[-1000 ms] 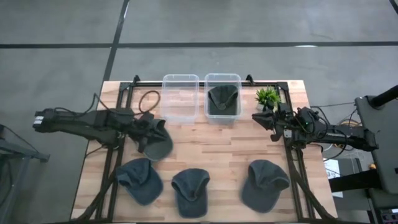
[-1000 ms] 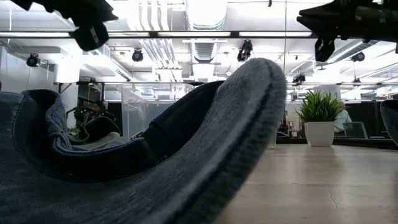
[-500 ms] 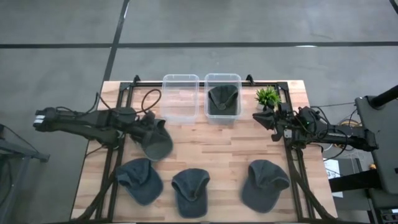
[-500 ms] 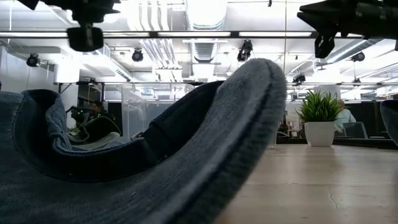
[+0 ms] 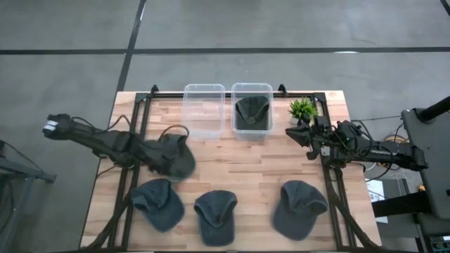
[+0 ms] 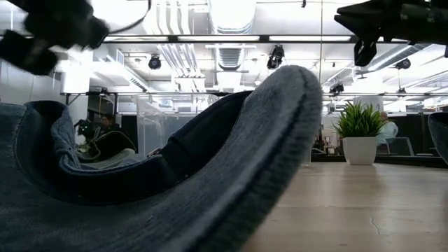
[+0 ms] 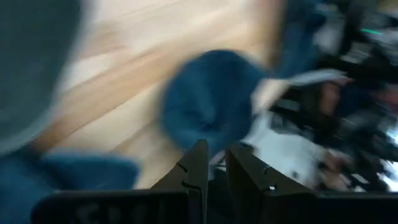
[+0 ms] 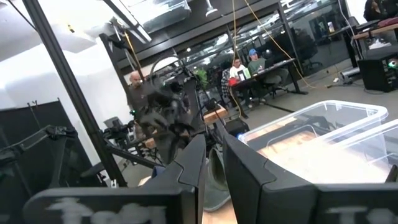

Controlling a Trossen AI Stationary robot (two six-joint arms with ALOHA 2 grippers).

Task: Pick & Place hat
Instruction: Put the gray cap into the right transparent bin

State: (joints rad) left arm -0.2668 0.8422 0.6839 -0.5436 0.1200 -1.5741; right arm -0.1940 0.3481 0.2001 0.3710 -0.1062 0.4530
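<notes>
I see a potted plant (image 5: 302,109) right beside the right gripper (image 5: 290,133). Beyond it, people (image 8: 244,65) sit at desks.

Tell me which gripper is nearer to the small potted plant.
The right gripper: it hangs just in front of the potted plant, at the table's right edge. The left gripper is far across the table on its left side, at a dark hat.
</notes>
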